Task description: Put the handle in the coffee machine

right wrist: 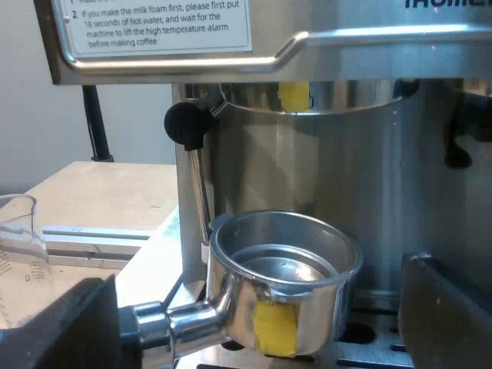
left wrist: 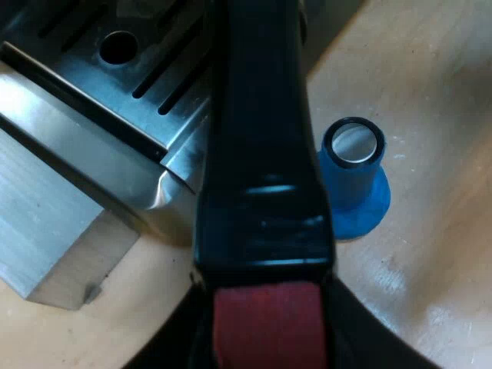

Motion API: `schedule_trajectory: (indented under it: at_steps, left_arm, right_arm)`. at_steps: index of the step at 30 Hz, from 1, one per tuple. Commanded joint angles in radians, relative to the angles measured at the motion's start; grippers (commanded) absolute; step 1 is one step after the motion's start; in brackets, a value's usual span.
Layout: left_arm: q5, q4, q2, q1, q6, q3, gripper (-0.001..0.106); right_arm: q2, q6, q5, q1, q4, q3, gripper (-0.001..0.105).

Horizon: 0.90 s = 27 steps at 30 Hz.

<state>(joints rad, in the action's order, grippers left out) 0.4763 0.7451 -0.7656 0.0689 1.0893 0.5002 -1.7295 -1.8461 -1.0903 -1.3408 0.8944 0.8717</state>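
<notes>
The holder's dark handle (left wrist: pixel 261 154) runs away from the camera over the machine's drip tray (left wrist: pixel 115 92). Its red end (left wrist: pixel 269 323) sits between the fingers of my left gripper (left wrist: pixel 269 307), which is shut on it. In the right wrist view the holder's metal basket (right wrist: pixel 284 269) hangs empty with a yellow tab on its side. It is below the machine's round brew head (right wrist: pixel 307 96), apart from it, and a yellow mark shows on that head. My right gripper (right wrist: pixel 261 338) is open, with one finger (right wrist: pixel 450 315) beside the basket and touching nothing.
A blue tamper (left wrist: pixel 354 177) stands on the wooden table close to the drip tray's corner. A steam wand with a black knob (right wrist: pixel 188 127) hangs beside the brew head. A measuring glass (right wrist: pixel 19 231) stands farther off on the table.
</notes>
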Motion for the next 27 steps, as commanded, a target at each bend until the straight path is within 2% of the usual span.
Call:
schedule_trajectory:
  at_steps: [1,27]
  left_arm:
    - [0.013,-0.040,0.009,0.000,0.013,0.015,0.000]
    - [0.022,-0.051,0.009,0.000,0.013,0.015,0.000]
  right_arm:
    - [0.004,-0.004,-0.006,0.000,0.005,0.005,0.074]
    - [0.004,-0.004,-0.006,0.000,0.005,0.005,0.074]
